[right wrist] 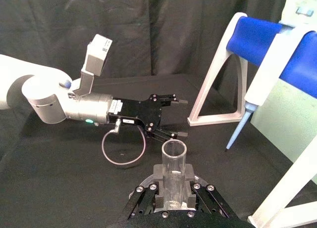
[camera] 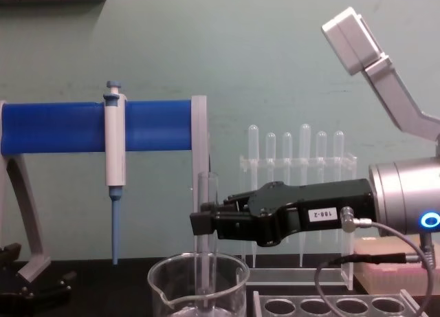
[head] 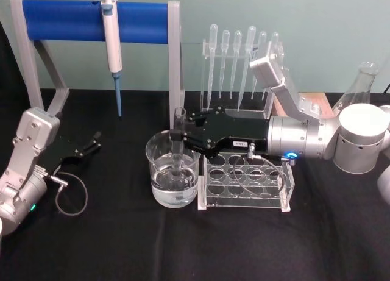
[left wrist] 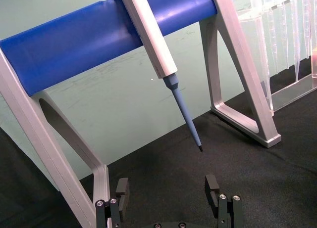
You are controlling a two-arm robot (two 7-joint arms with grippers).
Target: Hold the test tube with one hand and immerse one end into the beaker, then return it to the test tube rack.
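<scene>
The right gripper (head: 181,138) is clamped on the upright test tube (head: 179,119), whose lower end hangs below the claw inside the beaker (head: 157,171). The left gripper (head: 92,142) sits well apart, fingers spread.

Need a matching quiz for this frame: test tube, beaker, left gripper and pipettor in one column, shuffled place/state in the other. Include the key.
1. test tube
2. beaker
3. left gripper
4. pipettor

A. hanging on the blue bar
B. jaws open, at the left side of the table
C. clamped upright by the right gripper
D. holds clear liquid, stands just left of the rack

Pairs: 1-C, 2-D, 3-B, 4-A
</scene>
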